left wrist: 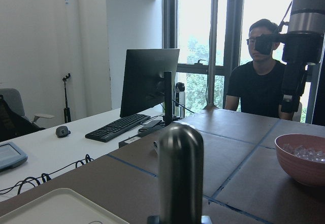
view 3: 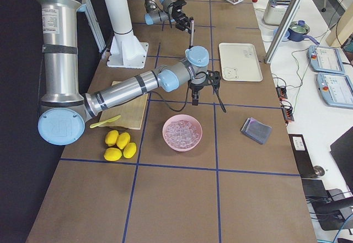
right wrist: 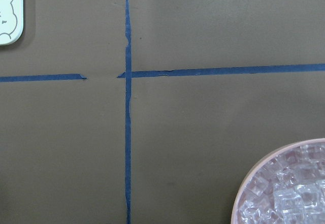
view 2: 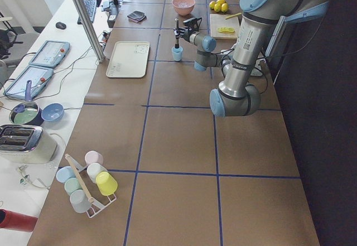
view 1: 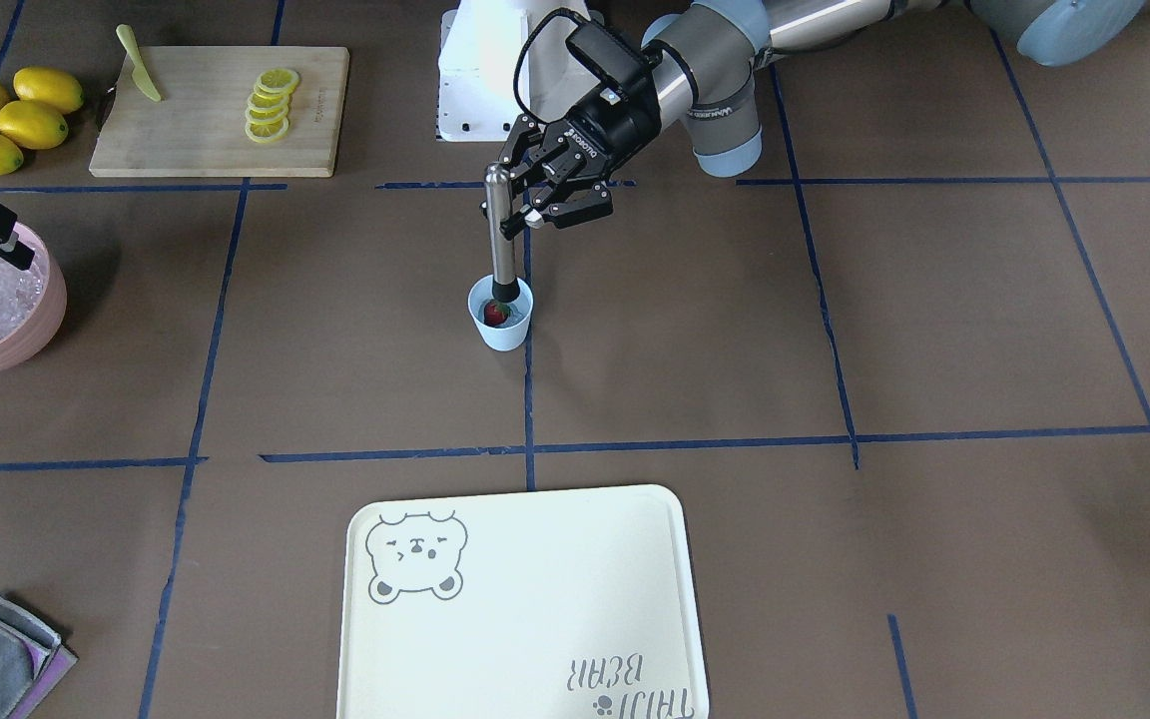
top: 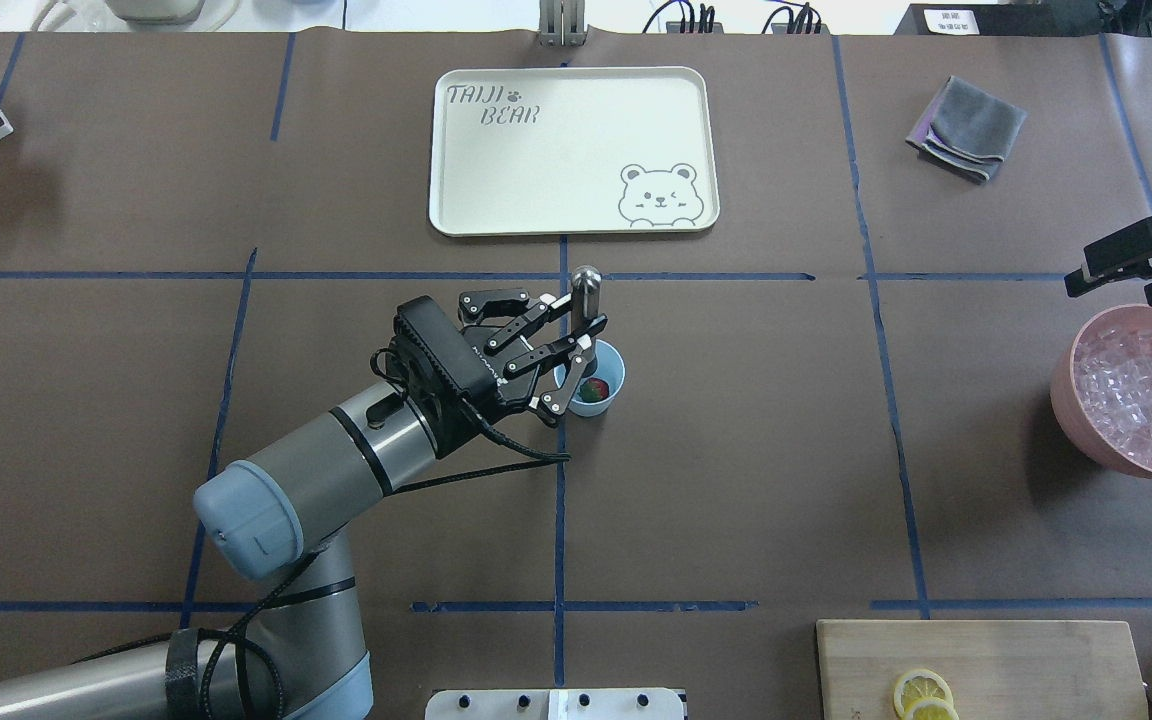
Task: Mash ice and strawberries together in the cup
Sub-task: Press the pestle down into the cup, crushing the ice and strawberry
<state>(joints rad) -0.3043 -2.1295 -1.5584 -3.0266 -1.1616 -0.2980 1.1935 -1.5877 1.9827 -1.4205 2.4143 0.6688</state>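
The light blue cup (view 1: 503, 338) stands at the table's middle, and it also shows in the overhead view (top: 614, 372). The red strawberry (view 1: 495, 314) lies inside it (top: 593, 390). I see no ice in the cup. The ice (top: 1141, 395) fills the pink bowl (view 1: 41, 320). My left gripper (view 1: 517, 215) is shut on an upright steel muddler (view 1: 500, 230), whose dark tip is at the cup's mouth, above the strawberry. The muddler's top shows in the left wrist view (left wrist: 180, 168). My right gripper (top: 1121, 285) is open and empty, hovering by the bowl's rim.
A cream bear tray (top: 576, 150) lies beyond the cup. A cutting board (view 1: 221, 100) carries lemon slices (view 1: 271, 105) and a yellow-green knife (view 1: 139, 65). Whole lemons (view 1: 11, 115) lie beside it. A grey cloth (top: 966, 128) lies far right.
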